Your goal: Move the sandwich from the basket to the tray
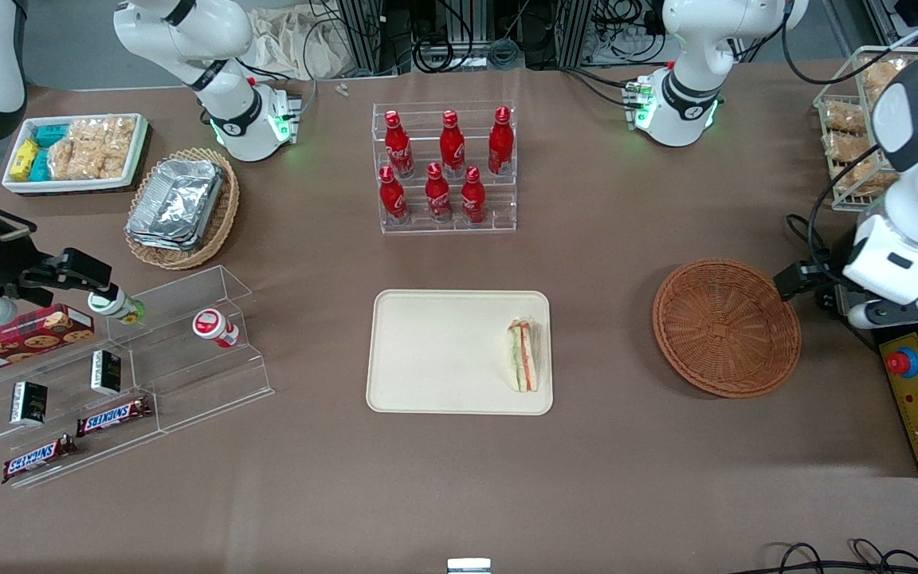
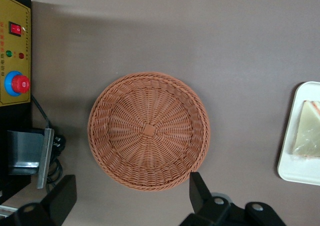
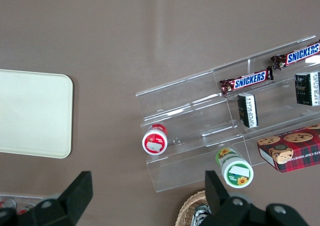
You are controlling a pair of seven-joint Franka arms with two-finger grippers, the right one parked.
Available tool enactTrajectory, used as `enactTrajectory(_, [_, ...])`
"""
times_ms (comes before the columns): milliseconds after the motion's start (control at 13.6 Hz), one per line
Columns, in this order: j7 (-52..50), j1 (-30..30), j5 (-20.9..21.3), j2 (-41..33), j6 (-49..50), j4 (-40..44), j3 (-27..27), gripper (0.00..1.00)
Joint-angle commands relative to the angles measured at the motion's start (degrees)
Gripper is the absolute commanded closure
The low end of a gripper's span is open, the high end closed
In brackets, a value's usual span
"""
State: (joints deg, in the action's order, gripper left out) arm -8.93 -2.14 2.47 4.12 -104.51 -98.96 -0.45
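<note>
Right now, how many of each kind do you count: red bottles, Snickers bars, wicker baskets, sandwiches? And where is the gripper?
Red bottles: 6
Snickers bars: 2
Wicker baskets: 2
Sandwich, on the tray: 1
Total: 11
Gripper: open, above the empty reddish basket.

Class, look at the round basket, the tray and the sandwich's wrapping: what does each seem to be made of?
Basket: woven wicker or rattan-look plastic, reddish-brown strands radiating from its centre. Tray: likely matte moulded plastic, cream, with a smooth rounded rim. Sandwich wrap: clear glossy film, filling visible through it. The open gripper is above the basket's edge.
</note>
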Motion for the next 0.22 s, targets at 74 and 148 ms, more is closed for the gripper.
enactTrajectory(74, [1.89,-1.02,-1.07,2.54,7.72,7.08,1.33,0.00])
enactTrajectory(148, [2.25,-1.02,-0.89,3.34,9.83,8.68,1.50,0.00])
